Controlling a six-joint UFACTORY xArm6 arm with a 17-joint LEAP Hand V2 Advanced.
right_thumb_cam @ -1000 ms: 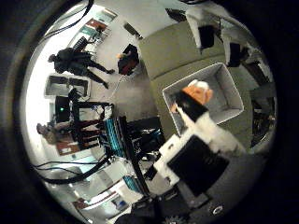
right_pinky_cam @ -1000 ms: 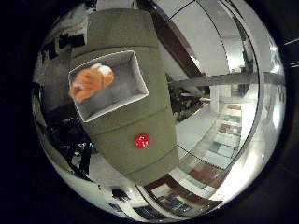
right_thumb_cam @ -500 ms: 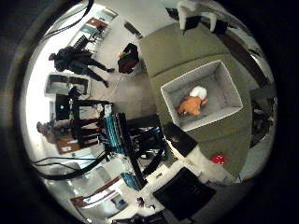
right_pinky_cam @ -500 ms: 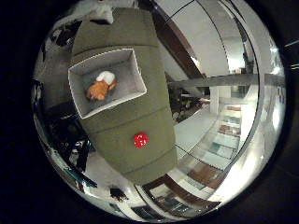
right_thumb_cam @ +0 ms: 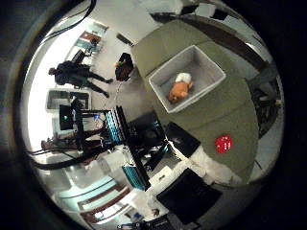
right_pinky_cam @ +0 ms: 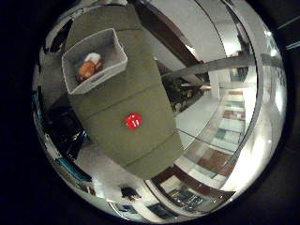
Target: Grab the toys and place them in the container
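Hand (right_thumb_cam: 192, 191) well above table (right_pinky_cam: 140, 150), only white and black bits of it showing at edge of thumb-side view, so can't tell if fingers are loose or curled. Nothing close to palm. Orange and white plush toy (right_thumb_cam: 178, 89) sits inside grey container (right_thumb_cam: 211, 67), far below. Red toy (right_pinky_cam: 134, 121) lies on bare tabletop, well apart from container, roughly under little-finger side. Reckon first toy done, red one's turn. Next move: drop down over it and grasp.
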